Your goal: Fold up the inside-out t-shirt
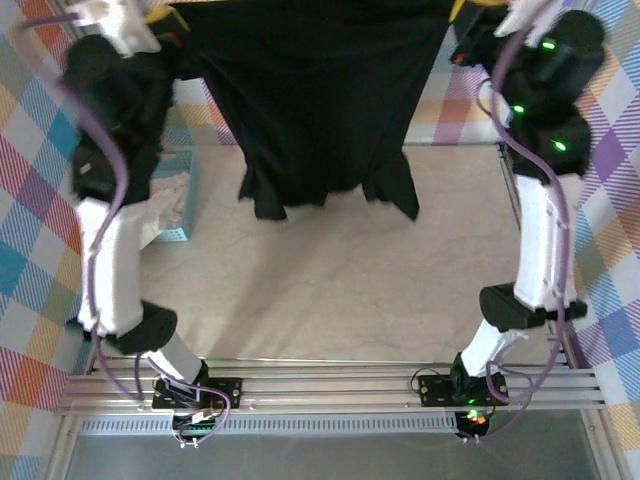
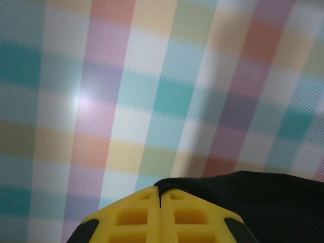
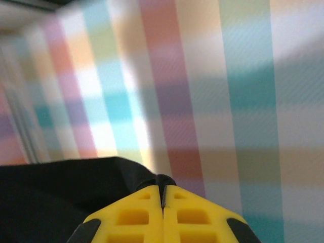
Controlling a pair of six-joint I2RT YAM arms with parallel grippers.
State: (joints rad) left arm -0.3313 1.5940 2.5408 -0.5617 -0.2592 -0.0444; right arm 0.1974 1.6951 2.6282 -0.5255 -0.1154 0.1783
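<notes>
The black t-shirt hangs in the air above the far half of the table, stretched between both raised arms, its sleeves dangling at the bottom. No print shows on the side facing the top camera. My left gripper is shut on a pinch of the black t-shirt, whose cloth spreads off to the right. My right gripper is shut on the black t-shirt too, the fabric trailing to the left. Both yellow finger pairs point at the checkered wall.
A light-blue basket holding a white cloth stands at the left of the table, partly behind the left arm. Checkered backdrop surrounds the table. The aluminium rail with the arm bases runs along the near edge.
</notes>
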